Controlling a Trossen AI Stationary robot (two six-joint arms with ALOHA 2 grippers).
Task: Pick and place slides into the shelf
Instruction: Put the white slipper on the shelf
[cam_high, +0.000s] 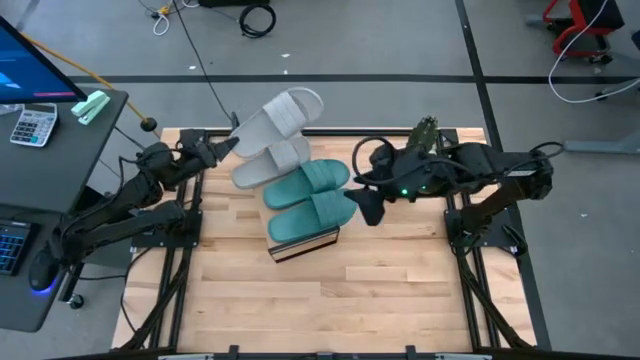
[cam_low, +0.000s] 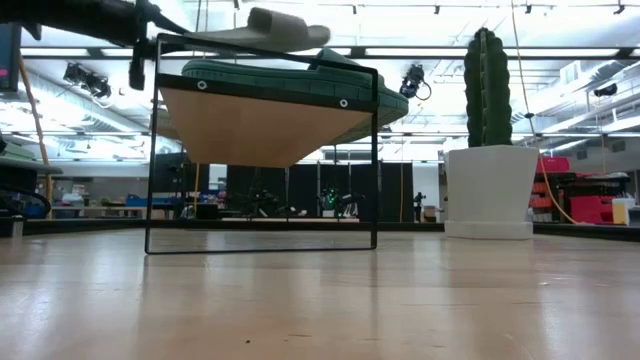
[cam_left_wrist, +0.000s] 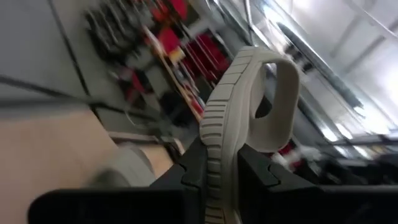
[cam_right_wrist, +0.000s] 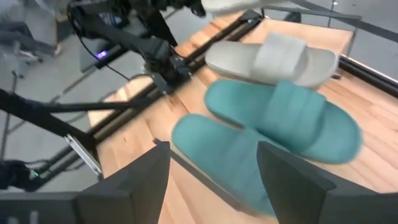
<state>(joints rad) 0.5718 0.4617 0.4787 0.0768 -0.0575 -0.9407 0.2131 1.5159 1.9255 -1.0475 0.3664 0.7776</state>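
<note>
Both left fingers (cam_left_wrist: 193, 177) clamping grey slide (cam_left_wrist: 249, 106)

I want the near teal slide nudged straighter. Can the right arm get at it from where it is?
Probably yes. The right claw stands open beside the shelf, and its wrist view shows the near teal slide just ahead with nothing between. The left claw is off at the far end, holding a grey slide.
</note>
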